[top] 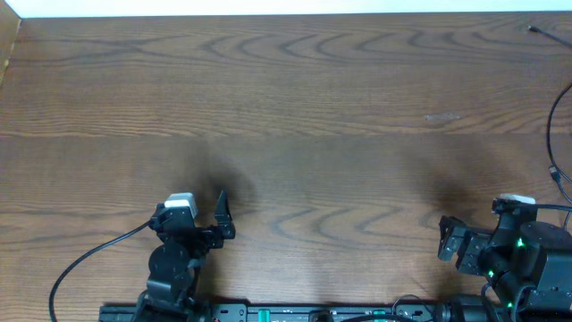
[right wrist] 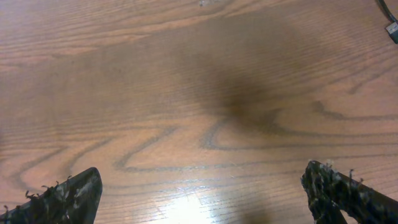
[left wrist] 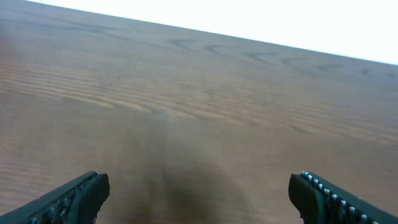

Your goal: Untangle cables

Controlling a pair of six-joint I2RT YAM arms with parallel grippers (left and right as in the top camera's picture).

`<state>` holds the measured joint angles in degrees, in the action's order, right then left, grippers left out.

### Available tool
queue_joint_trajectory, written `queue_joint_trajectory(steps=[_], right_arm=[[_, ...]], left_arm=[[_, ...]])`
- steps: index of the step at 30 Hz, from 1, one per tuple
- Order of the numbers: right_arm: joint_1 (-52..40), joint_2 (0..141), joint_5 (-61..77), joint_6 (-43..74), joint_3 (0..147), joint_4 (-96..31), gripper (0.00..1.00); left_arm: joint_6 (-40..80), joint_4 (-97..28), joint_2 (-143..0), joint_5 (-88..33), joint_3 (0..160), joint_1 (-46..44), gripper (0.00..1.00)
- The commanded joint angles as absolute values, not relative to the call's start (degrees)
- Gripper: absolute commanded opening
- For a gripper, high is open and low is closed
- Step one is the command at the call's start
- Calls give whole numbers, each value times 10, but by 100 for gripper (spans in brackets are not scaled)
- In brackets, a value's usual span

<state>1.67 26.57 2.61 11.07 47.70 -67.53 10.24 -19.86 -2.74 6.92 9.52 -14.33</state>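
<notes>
Tabletop of brown grained wood [top: 295, 89] spreads under both arms; left black two-finger gripper [top: 202, 211] stands spread wide near the front edge, holding nothing; right black two-finger gripper [top: 450, 240] is equally wide and empty (its pads look frayed in the wrist view); a thin black cord with a small plug end [top: 536, 31] lies at the far right corner, well apart from both; whether it belongs to the tangle I cannot tell.

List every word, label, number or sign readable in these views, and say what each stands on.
None can be read.
The table shows only wood grain.
Pale marks on the base rail along the near edge are too small to read.
</notes>
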Motion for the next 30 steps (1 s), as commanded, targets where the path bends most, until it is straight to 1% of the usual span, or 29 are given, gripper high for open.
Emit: queue_joint_trajectory(steps=[1, 7, 14, 25, 30], right_arm=[[14, 266, 21, 109, 474, -675, 99], [14, 266, 21, 109, 474, -675, 99], [14, 266, 21, 109, 474, -675, 99], [14, 266, 21, 109, 474, -675, 99], [14, 266, 21, 109, 474, -675, 99]], left_arm=[[95, -157, -23, 86, 71, -140, 98], [95, -74, -23, 86, 36, -140, 98], [95, -23, -23, 86, 3, -136, 98], [94, -34, -23, 82, 2, -133, 98], [94, -34, -23, 82, 2, -96, 98]])
